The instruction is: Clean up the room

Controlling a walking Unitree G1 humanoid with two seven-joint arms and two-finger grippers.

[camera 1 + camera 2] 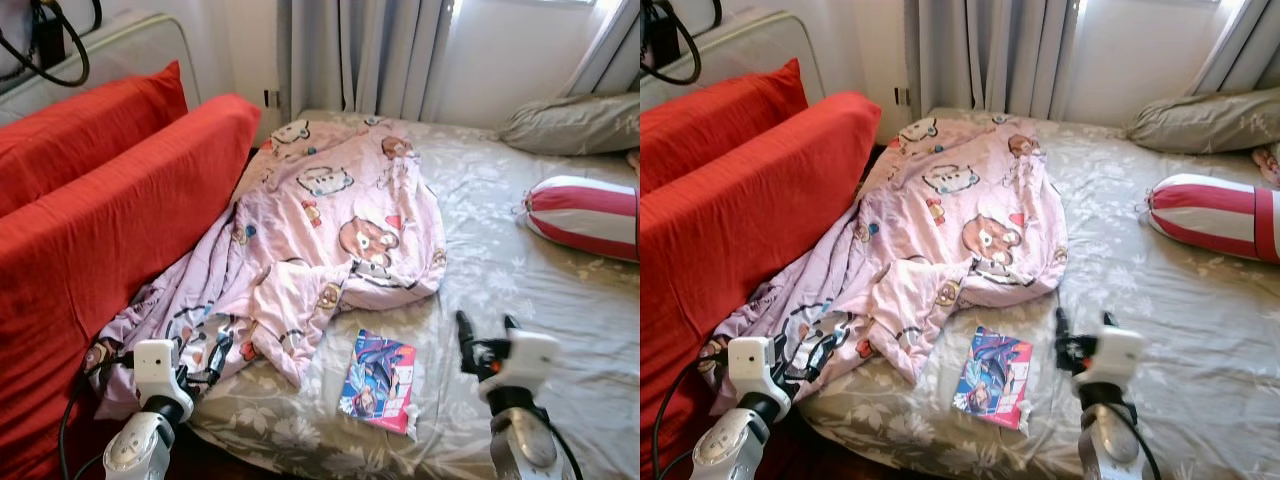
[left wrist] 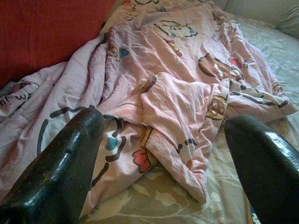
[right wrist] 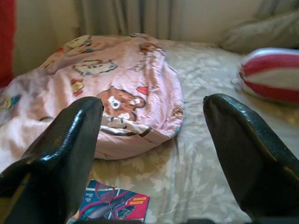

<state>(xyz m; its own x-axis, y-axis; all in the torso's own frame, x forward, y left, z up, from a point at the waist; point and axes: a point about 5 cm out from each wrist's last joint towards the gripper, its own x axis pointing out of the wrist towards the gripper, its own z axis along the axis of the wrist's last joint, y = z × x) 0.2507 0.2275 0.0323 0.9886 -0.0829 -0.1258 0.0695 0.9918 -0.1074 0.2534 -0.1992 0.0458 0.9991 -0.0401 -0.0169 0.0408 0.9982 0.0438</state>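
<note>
Here, from left to right:
Red cushions (image 1: 110, 190): two, standing on edge along the bed's left side, one behind the other.
Left gripper (image 1: 210, 358): one, low at the bed's near left corner, jaws spread wide over the hanging edge of the blanket, holding nothing.
Pink blanket (image 1: 330, 220): one, crumpled, printed with cartoon bears and hearts; it lies across the left half of the bed (image 1: 500, 250), its near end spilling over the edge beside the cushions.
Book (image 1: 380, 380): one, flat on the floral sheet just in front of the blanket, with a bright blue, pink and red cover.
Right gripper (image 1: 487, 335): one, above the sheet to the right of the book, jaws spread, empty.
Striped bolster (image 1: 585, 215): one, red and white, on the bed's right side.
Grey pillow (image 1: 570, 122): one, at the far right by the curtains (image 1: 360, 55).
</note>
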